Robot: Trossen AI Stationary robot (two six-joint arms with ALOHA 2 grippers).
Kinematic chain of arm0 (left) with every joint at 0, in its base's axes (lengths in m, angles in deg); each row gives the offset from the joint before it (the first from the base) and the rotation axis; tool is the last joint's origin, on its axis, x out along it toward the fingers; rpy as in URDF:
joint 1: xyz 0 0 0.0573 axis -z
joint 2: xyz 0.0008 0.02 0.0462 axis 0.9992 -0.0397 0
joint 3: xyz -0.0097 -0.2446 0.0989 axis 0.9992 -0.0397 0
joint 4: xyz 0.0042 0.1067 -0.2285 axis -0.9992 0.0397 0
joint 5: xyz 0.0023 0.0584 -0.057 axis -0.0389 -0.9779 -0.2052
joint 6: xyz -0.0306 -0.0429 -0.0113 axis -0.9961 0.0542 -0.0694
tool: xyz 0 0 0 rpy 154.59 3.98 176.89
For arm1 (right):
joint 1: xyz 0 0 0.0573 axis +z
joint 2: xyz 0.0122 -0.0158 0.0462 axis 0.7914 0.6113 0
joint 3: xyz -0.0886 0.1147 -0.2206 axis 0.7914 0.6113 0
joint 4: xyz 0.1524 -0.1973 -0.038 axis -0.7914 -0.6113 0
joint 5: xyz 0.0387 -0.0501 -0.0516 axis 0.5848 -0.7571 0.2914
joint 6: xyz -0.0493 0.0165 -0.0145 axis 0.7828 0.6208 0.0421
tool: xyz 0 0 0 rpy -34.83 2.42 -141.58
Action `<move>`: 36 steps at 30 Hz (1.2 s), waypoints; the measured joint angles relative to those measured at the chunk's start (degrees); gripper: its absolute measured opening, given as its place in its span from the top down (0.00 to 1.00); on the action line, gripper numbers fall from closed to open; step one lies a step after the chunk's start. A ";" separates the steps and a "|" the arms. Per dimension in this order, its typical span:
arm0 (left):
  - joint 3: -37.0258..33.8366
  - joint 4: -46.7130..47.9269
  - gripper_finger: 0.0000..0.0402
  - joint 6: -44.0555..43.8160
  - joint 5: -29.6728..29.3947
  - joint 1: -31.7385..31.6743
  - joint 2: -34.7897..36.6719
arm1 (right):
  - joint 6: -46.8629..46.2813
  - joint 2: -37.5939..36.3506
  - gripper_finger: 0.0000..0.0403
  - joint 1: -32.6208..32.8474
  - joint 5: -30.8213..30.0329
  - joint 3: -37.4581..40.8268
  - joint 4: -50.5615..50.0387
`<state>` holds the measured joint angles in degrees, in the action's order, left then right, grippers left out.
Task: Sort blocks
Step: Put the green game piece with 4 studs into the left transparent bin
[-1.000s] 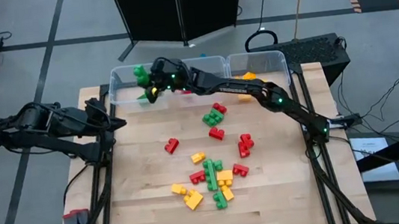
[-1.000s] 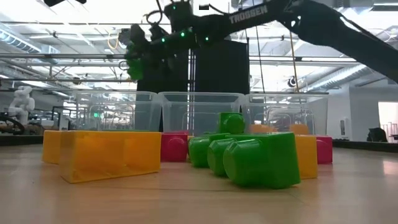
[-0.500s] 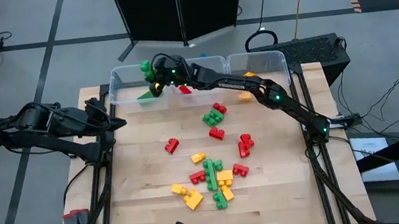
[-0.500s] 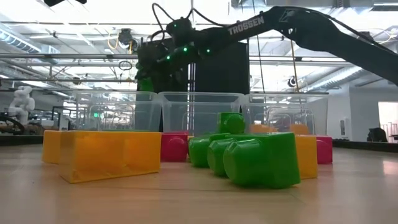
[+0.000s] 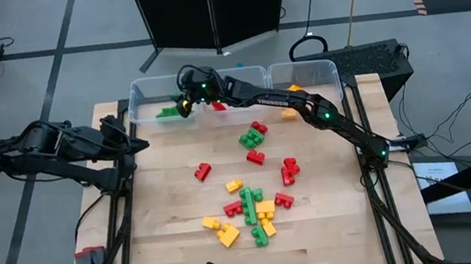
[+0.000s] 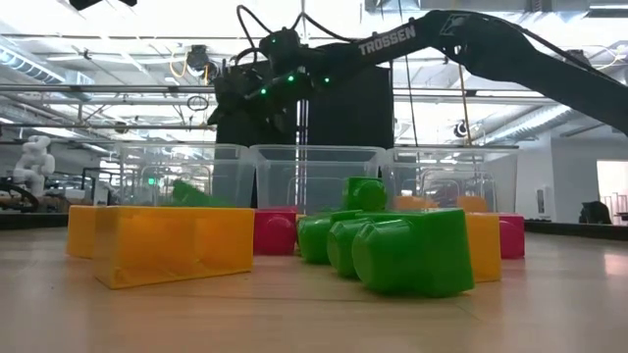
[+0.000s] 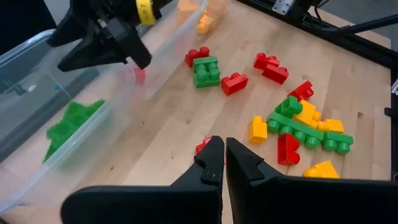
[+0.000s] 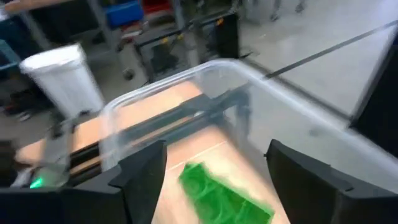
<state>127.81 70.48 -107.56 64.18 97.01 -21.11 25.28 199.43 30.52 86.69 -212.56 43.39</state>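
Small studded toy bricks in red, green and yellow lie scattered over the middle and near half of the wooden surface (image 5: pixel 164 211), most of them bunched toward the near edge. They are hard, glossy plastic, by the look of them light and rigid; they would likely skid if nudged, so a pinch across the flat side walls, not over the studs, seems the safest hold.

The right claw (image 5: pixel 186 105) hangs over the clear bin (image 5: pixel 135 97) at the far left corner, its fingers spread wide and holding nothing. Directly below it a green brick (image 8: pixel 217 193) lies in that bin, apart from the fingers.

A green-and-yellow cluster (image 5: pixel 251 210) near the near edge looks interlocked and may lift as one piece. A red brick (image 5: pixel 202 171) sits alone mid-surface, the easiest next pick.

The left claw (image 7: pixel 224 163) waits at the left edge, its fingers nearly together and empty.
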 joint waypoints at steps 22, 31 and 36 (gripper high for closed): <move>0.00 -0.07 1.00 -0.04 -3.76 -0.01 0.04 | 18.84 -29.24 0.42 0.88 3.88 -1.34 -70.78; 0.00 -0.59 1.00 -0.11 -4.02 -0.01 0.02 | 17.71 -29.55 0.42 13.01 6.99 5.40 -82.06; 0.01 -0.59 1.00 -0.11 -4.02 -0.01 0.02 | 17.71 -29.55 0.44 20.73 6.90 13.32 -75.41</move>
<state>127.82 69.89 -107.67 60.16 97.00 -21.08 42.99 169.88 51.25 93.59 -199.24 -32.02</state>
